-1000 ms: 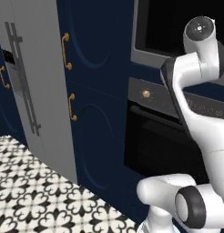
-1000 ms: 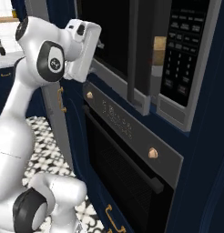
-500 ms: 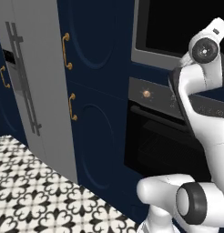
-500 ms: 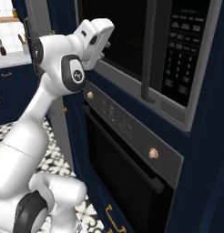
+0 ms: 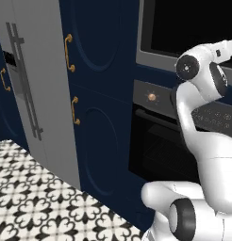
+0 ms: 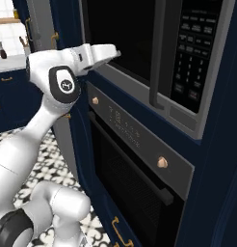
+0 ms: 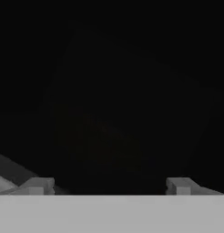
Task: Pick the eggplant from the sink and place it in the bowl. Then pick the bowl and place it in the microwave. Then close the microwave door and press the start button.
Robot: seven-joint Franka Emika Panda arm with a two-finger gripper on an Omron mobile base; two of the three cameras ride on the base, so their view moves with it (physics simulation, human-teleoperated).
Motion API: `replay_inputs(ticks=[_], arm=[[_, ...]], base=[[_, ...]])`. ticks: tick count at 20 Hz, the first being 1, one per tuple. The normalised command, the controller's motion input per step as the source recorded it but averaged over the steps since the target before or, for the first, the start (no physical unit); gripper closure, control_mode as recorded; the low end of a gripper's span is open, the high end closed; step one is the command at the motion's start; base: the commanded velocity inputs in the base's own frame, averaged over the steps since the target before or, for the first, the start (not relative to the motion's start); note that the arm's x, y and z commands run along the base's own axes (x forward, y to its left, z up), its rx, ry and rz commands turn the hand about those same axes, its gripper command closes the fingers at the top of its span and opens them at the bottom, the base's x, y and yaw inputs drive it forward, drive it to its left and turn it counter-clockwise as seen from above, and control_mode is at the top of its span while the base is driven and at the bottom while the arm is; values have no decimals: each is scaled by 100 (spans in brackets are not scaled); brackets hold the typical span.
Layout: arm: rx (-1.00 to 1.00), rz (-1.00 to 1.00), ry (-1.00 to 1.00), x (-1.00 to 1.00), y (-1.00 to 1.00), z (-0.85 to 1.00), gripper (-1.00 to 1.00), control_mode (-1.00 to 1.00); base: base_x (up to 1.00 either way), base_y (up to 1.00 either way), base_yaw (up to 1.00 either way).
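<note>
- Left base view: the white arm [image 5: 198, 136] rises from the lower right edge, elbow bent high. The forearm is angled up and right toward the microwave door [image 5: 184, 23], above the black oven [image 5: 155, 155].
- Right base view: the gripper [image 6: 113, 52] sits at the lower left corner of the microwave door. It points right and roughly level, along the door's bottom frame. I can't tell whether it is touching or only just beside the glass.
- The door looks already shut and flush with the cabinet front. Its vertical handle [image 6: 156, 53] is near the right edge of the glass.
- Key relation: the keypad [image 6: 192, 48] lies to the right of the gripper, past the handle, at the microwave's right edge and well apart from the jaws. The start button is too small to pick out among the keys.
- Judgement: the next move is a sideways shift right along the door front, clearing the handle, then a push straight into the panel.
- Risk: the open fingers could catch the handle or hit two keys at once.
- Hand view: the two fingertips [image 7: 38, 184] stand at the bottom left and bottom right, wide apart. Nothing is between them, so the jaws are open and empty.
- Ahead of them is dark glass with a faint brownish smudge behind it.
- Judgement: the bowl and eggplant are probably inside the microwave. The smudge may be the bowl, but it is too dim to say.
</note>
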Motion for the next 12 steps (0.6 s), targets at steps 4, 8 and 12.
replay_inputs(ticks=[4, 8, 12], arm=[[59, -4, 11, -66, -11, 64, -100, -100], [47, 0, -8, -86, -2, 14, -100, -100], [27, 0, -32, -79, 2, -1, 100, -100]], base=[[0, 0, 0], [0, 0, 0], [0, 0, 0]])
